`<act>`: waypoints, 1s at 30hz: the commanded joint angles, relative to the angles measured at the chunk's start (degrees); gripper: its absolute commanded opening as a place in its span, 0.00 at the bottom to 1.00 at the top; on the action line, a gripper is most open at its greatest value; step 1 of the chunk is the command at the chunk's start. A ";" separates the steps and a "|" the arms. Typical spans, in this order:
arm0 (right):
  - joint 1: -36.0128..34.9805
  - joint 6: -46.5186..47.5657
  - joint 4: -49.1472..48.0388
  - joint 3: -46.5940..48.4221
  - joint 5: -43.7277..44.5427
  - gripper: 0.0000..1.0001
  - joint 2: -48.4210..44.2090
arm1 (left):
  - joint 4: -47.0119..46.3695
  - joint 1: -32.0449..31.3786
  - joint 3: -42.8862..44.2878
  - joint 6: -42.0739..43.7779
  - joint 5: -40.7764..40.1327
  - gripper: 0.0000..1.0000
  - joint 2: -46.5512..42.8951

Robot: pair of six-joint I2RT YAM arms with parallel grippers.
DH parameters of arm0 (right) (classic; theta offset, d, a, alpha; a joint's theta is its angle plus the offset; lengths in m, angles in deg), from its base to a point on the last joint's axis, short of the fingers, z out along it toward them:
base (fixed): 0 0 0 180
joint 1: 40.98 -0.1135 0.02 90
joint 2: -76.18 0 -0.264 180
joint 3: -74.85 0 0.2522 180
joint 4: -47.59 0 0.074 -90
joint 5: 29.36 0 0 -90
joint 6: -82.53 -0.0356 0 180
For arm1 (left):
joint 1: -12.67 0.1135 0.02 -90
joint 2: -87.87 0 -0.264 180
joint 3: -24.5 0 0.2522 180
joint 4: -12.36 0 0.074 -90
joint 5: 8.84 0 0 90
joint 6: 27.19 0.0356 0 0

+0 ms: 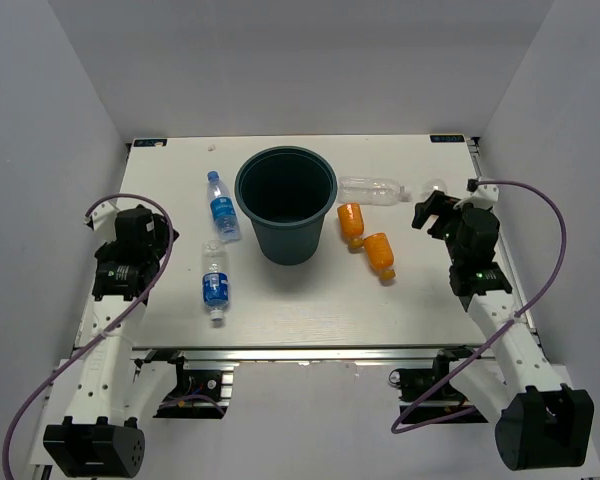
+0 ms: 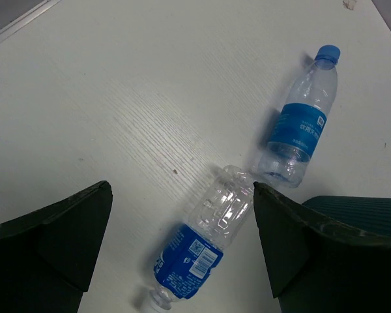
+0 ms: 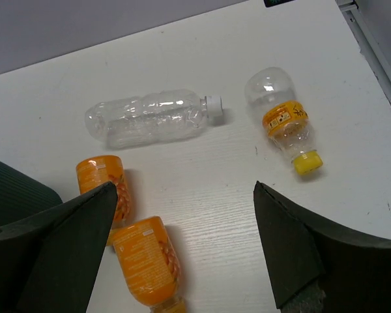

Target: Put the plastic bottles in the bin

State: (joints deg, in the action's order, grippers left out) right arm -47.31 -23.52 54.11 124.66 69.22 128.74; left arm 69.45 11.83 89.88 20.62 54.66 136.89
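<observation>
Hovering open-jawed and empty: left gripper (image 2: 182, 195) above the nearer blue-labelled bottle (image 2: 202, 241), right gripper (image 3: 186, 188) above the orange bottles (image 3: 146, 261). Finding none inside the bin (image 1: 290, 240), all flat on the table (image 1: 310, 300) around it. Judged at first pick; needs lowering, squaring jaws across one body, closing.

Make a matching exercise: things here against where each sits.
Things
1. round dark teal plastic bin
2. clear plastic bottle, blue label, blue cap
3. clear unlabelled plastic bottle, white cap
4. short clear plastic bottle, yellow cap

Places
a. lying farthest right
b. upright, centre
c. lying left of bin
d. lying right of bin, cap pointing away

Pairs: 1-b, 2-c, 3-d, 4-a
</observation>
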 commanded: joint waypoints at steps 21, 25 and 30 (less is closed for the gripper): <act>0.35 -0.03 -11.56 -4.32 -3.48 0.89 -2.02 | -10.20 -12.69 -10.75 -2.10 8.58 0.98 16.54; 0.35 0.06 -11.56 -4.15 -3.57 0.89 -1.75 | -11.51 -15.59 -11.53 -2.72 6.98 0.98 20.68; 0.35 0.06 -11.74 -4.41 -3.04 0.89 -1.58 | -14.15 -15.59 -12.77 -2.28 8.22 0.91 23.32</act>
State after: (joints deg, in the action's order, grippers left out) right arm -47.31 -23.54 45.25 119.44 66.03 127.19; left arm 57.60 -3.62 77.95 18.56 64.38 160.21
